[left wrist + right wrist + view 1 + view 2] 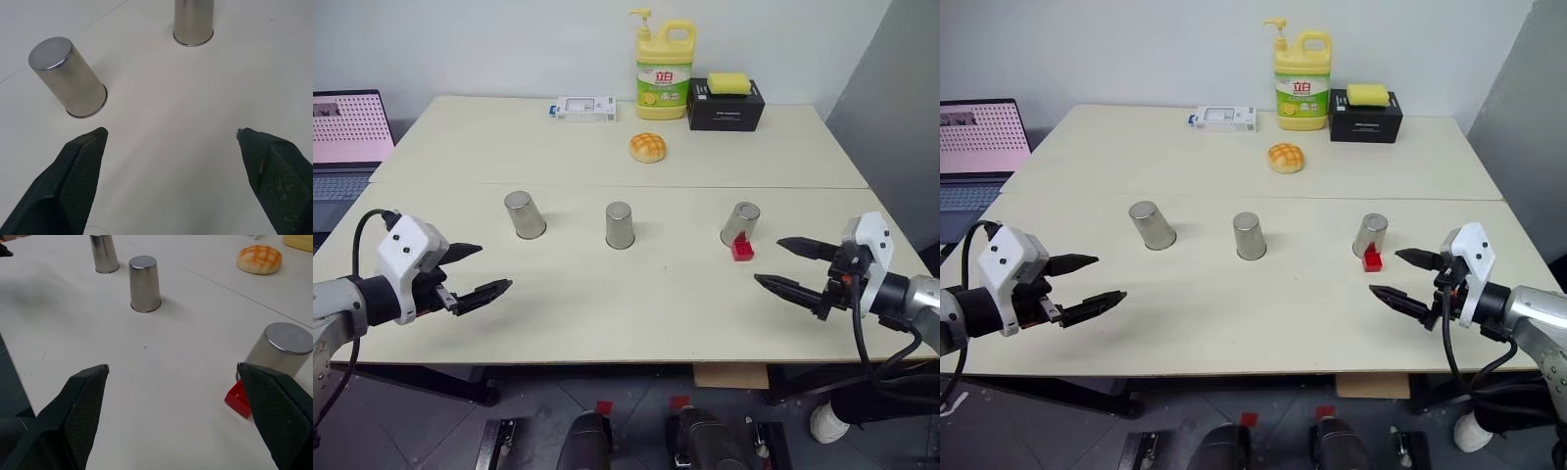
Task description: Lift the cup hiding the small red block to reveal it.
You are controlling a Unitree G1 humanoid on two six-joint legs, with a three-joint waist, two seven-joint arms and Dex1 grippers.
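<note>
Left eye view, table: matte cream table (pixel 607 304), smooth top, a seam across the middle.
Cups: three shiny steel tumblers in a row, mouths down, slightly tapered, flat bases up.
Left cup: left cup (pixel 524 214), well apart from the others.
Middle cup: middle cup (pixel 620 224), plain brushed metal.
Right cup: right cup (pixel 741 223), the red block touching its near side.
Red block: small red block (pixel 742 249), bright plastic, boxy, in plain sight on the table, not covered.
Left gripper: left gripper (pixel 480 271), black textured fingers spread wide, empty, above the near left of the table.
Right gripper: right gripper (pixel 793 265), black fingers apart, empty, near the red block, not touching.
Bun: round yellow-orange bun (pixel 647 147), criss-cross crust, far half.
Back edge: yellow soap bottle (pixel 665 70), black box (pixel 725 104) with yellow sponge (pixel 728 83) on top, small white box (pixel 585 108).
Far left: laptop (pixel 347 137), open.
</note>
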